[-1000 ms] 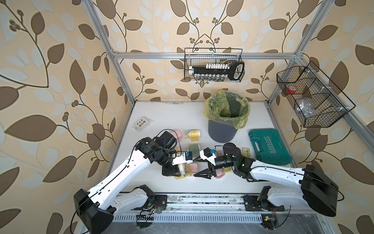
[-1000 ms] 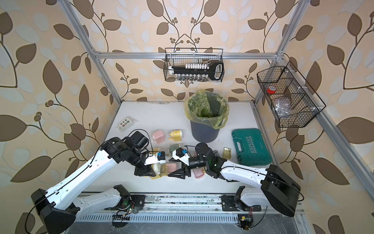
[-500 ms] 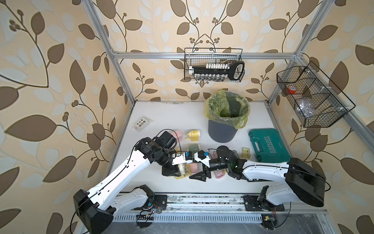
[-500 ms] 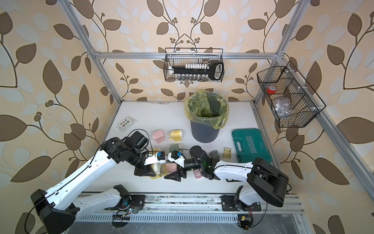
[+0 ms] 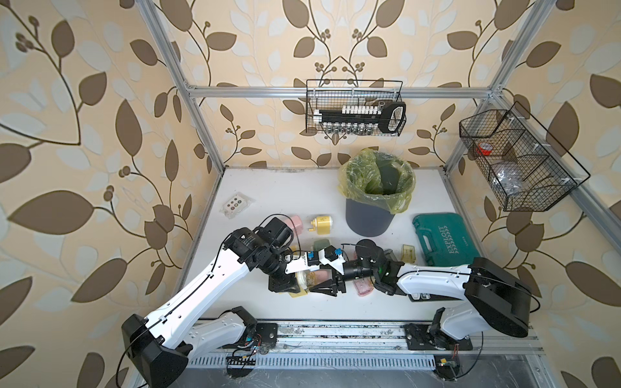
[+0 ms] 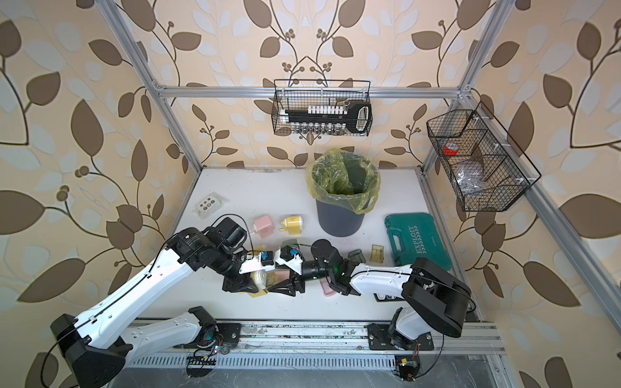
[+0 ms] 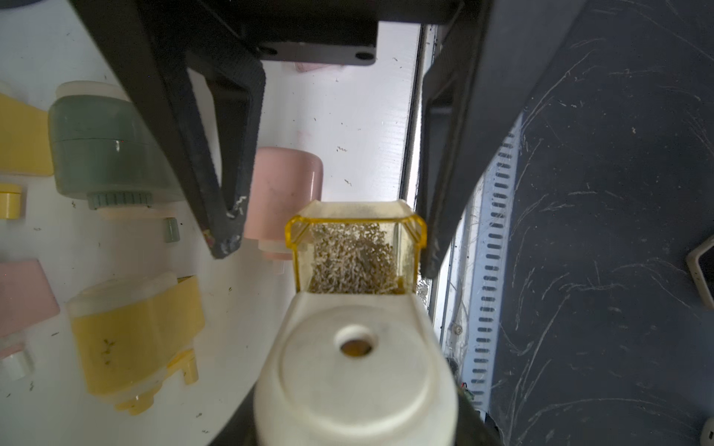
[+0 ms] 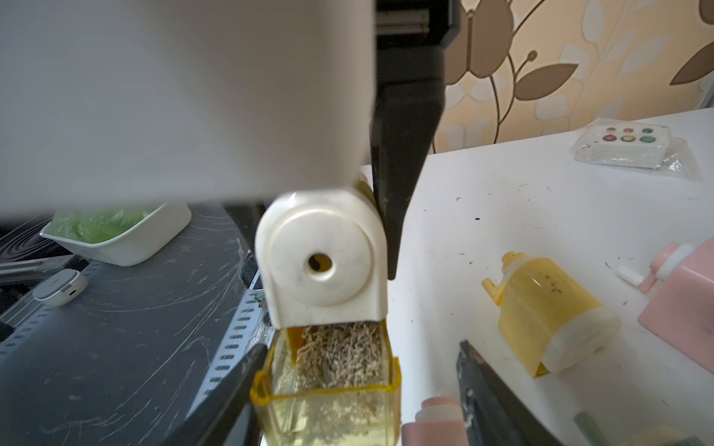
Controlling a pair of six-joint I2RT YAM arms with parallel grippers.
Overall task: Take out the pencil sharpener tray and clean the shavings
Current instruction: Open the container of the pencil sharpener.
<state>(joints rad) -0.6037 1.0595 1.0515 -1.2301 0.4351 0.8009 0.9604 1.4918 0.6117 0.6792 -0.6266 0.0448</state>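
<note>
pencil sharpener tray (image 7: 355, 247) holding shavings (image 7: 353, 266) is straddled by unclenched right gripper (image 7: 327, 256); sharpener (image 7: 355, 370) is clenched by left gripper (image 5: 292, 285).

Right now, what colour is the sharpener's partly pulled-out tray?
Transparent yellow; tray of the white sharpener shows best in left wrist view.

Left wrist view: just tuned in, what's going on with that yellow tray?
The left gripper is shut on a cream plastic pencil sharpener. The sharpener's clear yellow plastic tray is slid partway out and holds a heap of beige-brown shavings. The right gripper has its jaws open on either side of the tray's end, not yet closed on it. The grey bin lined with a yellow-green bag stands farther back on the table.
</note>
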